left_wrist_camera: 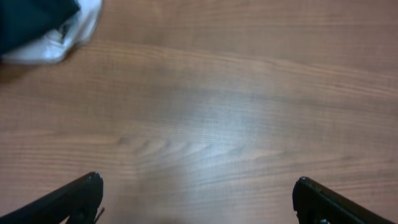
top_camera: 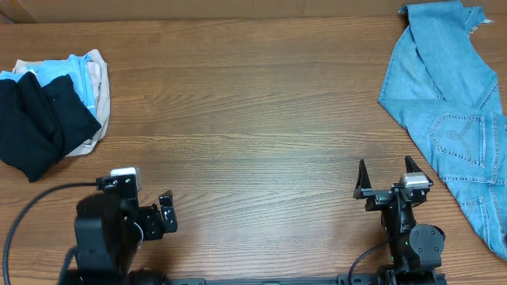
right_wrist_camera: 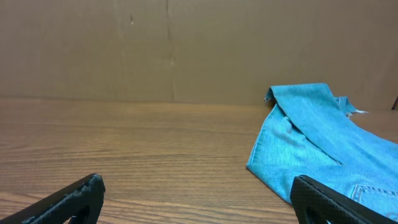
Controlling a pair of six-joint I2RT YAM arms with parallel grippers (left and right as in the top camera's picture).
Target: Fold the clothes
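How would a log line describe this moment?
left gripper open, empty | right gripper open, empty | jeans unfolded, right | clothes pile, left

The surface (top_camera: 253,119) is brown wood-grain laminate, with the grain running from its left edge to its right. The left wrist view shows a pale sheen of light on it. Along its far edge stands a plain brown board wall (right_wrist_camera: 186,50), matte, with one vertical seam.

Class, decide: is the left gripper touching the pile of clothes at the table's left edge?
Apart. The overhead view shows a narrow strip of bare wood between the left gripper and the pile of clothes.
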